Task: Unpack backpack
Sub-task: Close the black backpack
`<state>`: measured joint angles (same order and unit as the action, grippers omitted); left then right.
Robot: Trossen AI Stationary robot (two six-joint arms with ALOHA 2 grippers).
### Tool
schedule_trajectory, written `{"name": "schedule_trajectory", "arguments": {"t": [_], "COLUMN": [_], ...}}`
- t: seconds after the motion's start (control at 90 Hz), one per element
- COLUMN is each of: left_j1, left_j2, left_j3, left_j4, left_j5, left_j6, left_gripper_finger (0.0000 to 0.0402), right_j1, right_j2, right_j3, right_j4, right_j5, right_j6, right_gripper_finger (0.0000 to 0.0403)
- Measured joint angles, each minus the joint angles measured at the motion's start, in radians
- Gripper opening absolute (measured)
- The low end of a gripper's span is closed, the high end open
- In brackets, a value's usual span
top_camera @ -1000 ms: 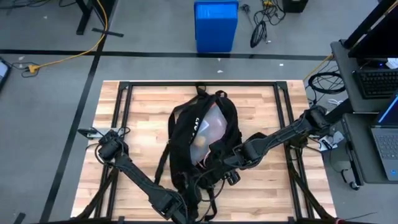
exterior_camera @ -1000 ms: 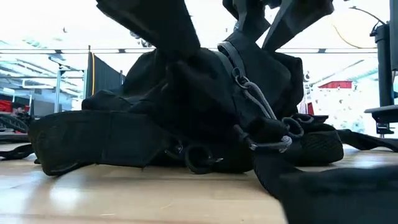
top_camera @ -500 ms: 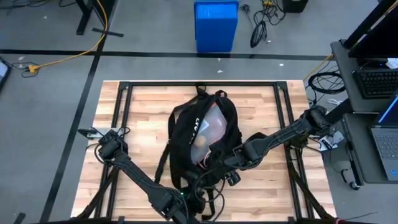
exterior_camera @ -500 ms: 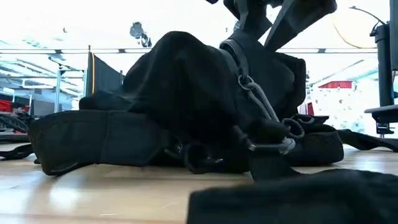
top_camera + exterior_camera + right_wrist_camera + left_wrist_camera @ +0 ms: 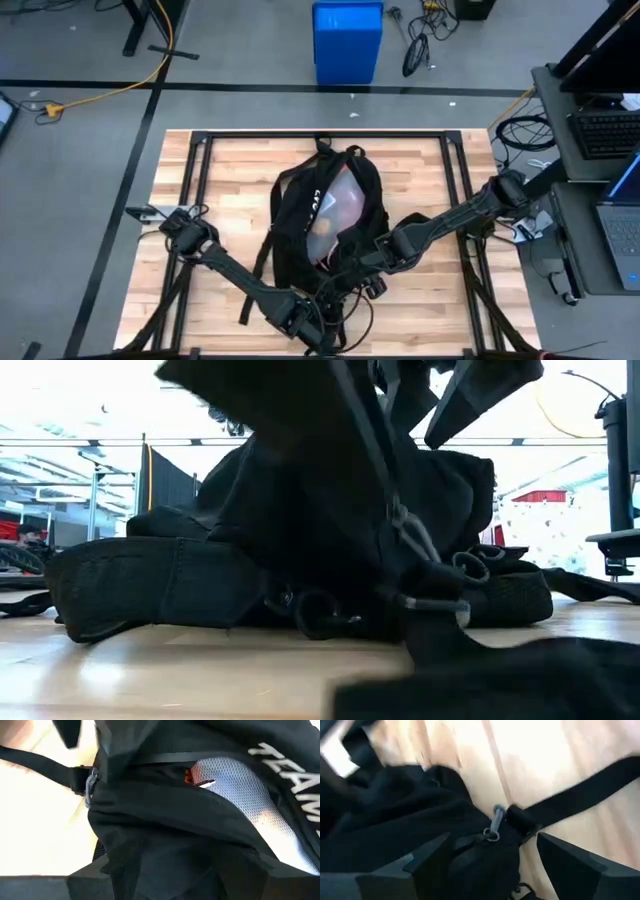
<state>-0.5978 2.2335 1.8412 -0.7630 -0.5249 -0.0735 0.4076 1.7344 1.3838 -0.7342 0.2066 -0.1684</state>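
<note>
The large black backpack (image 5: 325,215) lies on its back in the middle of the wooden table, its opening showing a pale mesh pocket (image 5: 235,780) and something orange (image 5: 189,776). White lettering (image 5: 290,762) shows on it. My right gripper (image 5: 358,268) is at the backpack's near right part, shut on its fabric. My left gripper (image 5: 318,325) is open at the backpack's near end. Its fingers stand on either side of black fabric near a metal zipper pull (image 5: 493,822); whether they touch it I cannot tell. A black strap (image 5: 580,795) trails over the wood. My right gripper holds a bunch of the backpack's black fabric (image 5: 175,865) near its near end, below the mesh pocket, coming from above and from the table's right. The bulging fabric hides the place of contact. In the low view the backpack (image 5: 300,510) rises toward the gripper while its base stays on the table.
Loose black straps (image 5: 262,270) lie on the wood at the backpack's near left. Black frame rails (image 5: 200,180) run along the table's sides. Bare wood (image 5: 230,170) shows left and right of the backpack. A blue bin (image 5: 347,40) stands on the floor beyond the far edge.
My left gripper has moved along the near edge toward the table's right, closing on the backpack's near end, its arm sweeping across the low view. My right gripper and the backpack have stayed in place.
</note>
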Motion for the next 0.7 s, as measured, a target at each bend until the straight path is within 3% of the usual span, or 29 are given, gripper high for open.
{"name": "schedule_trajectory", "arguments": {"t": [0.2,0.3,0.556,0.7], "left_j1": [0.020,0.022,0.023,0.005], "left_j2": [0.002,0.002,0.028,0.024], "left_j3": [-0.001,-0.001,0.000,0.000], "left_j4": [-0.014,-0.044,-0.203,-0.354], "left_j5": [0.006,0.016,0.064,0.127], "left_j6": [-0.124,-0.123,-0.162,-0.279], "left_gripper_finger": [0.0255,0.0205,0.0028,0.0010], "right_j1": [0.000,0.000,0.005,0.016], "right_j2": [0.000,0.000,-0.011,-0.024], "right_j3": [0.000,0.000,0.000,0.000], "right_j4": [-0.008,-0.013,-0.061,-0.110], "right_j5": [0.000,0.000,0.000,-0.001], "right_j6": [0.000,0.000,0.007,0.054], "right_gripper_finger": [0.0222,0.0222,0.0222,0.0222]}}
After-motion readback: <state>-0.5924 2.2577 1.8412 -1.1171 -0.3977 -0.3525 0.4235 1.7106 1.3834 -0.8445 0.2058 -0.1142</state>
